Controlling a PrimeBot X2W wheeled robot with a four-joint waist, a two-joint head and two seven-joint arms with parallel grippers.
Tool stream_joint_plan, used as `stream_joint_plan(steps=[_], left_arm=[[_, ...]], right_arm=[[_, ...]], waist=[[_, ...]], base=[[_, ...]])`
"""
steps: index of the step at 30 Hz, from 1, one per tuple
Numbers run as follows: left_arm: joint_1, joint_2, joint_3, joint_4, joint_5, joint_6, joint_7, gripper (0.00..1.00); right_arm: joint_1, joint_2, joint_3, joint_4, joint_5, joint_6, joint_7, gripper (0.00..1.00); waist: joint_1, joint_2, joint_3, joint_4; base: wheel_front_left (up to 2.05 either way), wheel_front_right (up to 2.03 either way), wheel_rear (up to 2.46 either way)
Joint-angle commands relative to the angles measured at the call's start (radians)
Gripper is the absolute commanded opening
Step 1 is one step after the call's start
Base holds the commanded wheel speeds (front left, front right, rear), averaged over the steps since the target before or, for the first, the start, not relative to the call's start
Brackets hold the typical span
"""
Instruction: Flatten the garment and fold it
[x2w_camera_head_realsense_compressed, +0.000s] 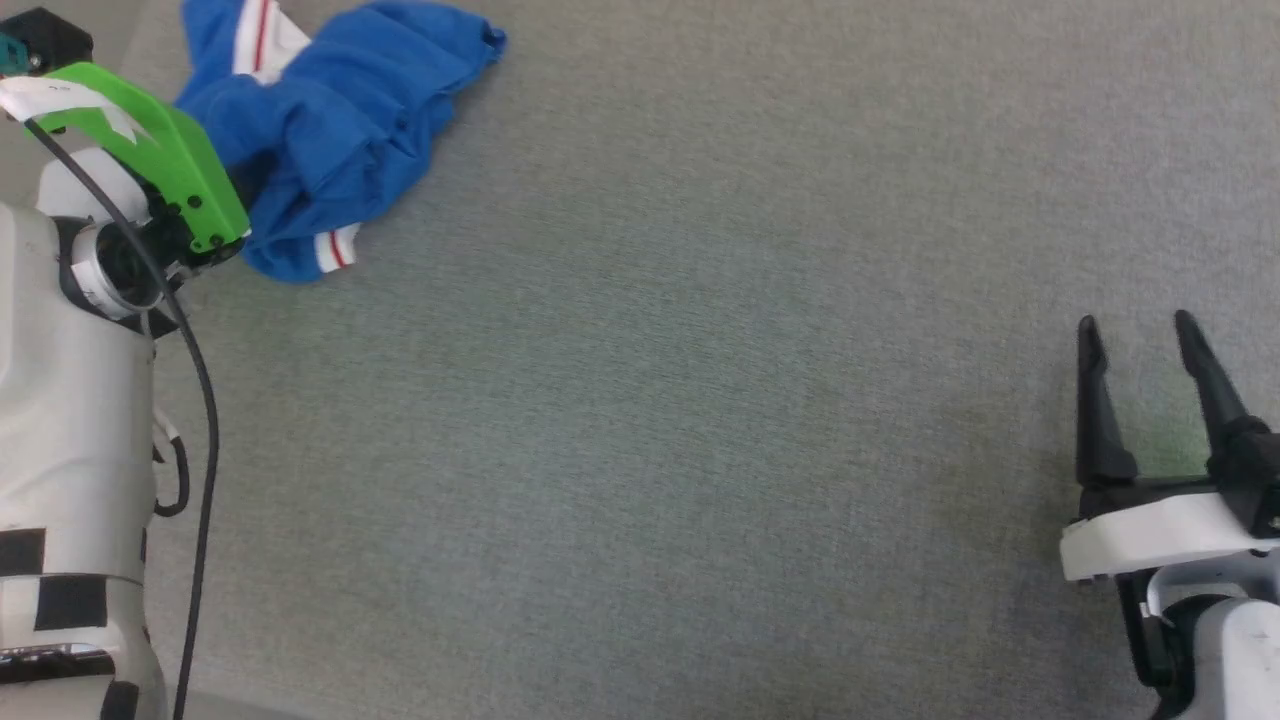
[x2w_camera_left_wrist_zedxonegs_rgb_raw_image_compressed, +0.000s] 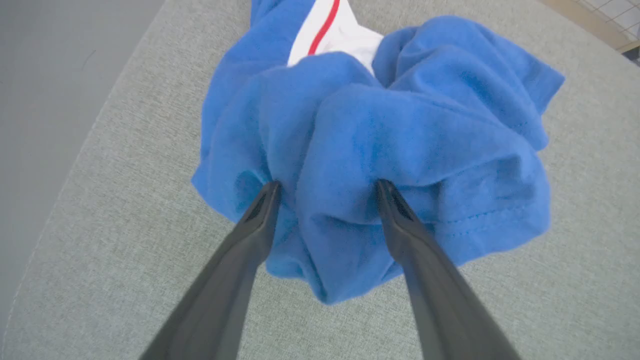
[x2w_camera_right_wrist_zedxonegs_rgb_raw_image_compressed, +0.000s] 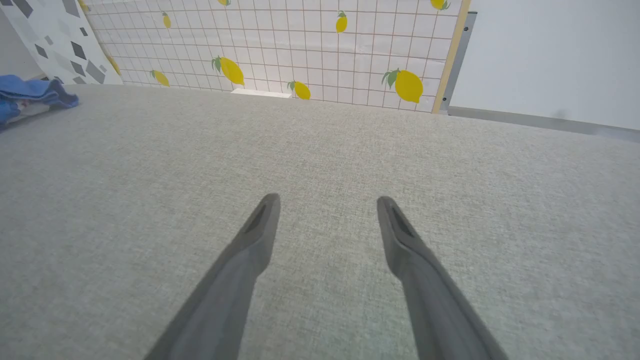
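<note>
between the wide-spread fingers (x2w_camera_left_wrist_zedxonegs_rgb_raw_image_compressed: 250, 230) of the left end effector (x2w_camera_left_wrist_zedxonegs_rgb_raw_image_compressed: 325, 187) bulges a fold of the crumpled garment (x2w_camera_left_wrist_zedxonegs_rgb_raw_image_compressed: 415, 125), tips above the blue cloth, nothing clamped. the heap sits at the far left of the grey surface (x2w_camera_head_realsense_compressed: 700, 450). right end effector (x2w_camera_head_realsense_compressed: 1135, 325), well apart, gapes wide and empty.

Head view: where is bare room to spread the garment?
Free: the grey surface between the garment and the right gripper. Crowded: the far left corner, where the open left gripper straddles the bunched garment.
</note>
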Motion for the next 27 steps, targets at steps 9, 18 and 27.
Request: stream_joint_plan(steps=[9, 18, 27], left_arm=[[0.026, -0.011, -0.003, 0.025, -0.034, 0.051, 0.092, 1.0], [0.057, -0.029, 0.015, -0.005, -0.059, 0.04, 0.022, 0.0], [0.045, 0.025, 0.031, -0.073, -0.011, 0.007, -0.188, 0.0]], right_arm=[[0.008, -0.013, -0.03, -0.056, 0.002, 0.005, 0.016, 1.0], [0.008, -0.016, -0.026, -0.055, 0.009, 0.005, 0.019, 1.0], [0.008, -0.016, 0.0, 0.017, 0.043, 0.005, -0.01, 1.0]], waist=[[-0.0002, 0.0, 0.075, -0.028], [-0.0002, 0.0, 0.056, -0.021], [-0.0002, 0.0, -0.051, -0.02]], base=[[0.0, 0.0, 0.0], [0.0, 0.0, 0.0], [0.0, 0.0, 0.0]])
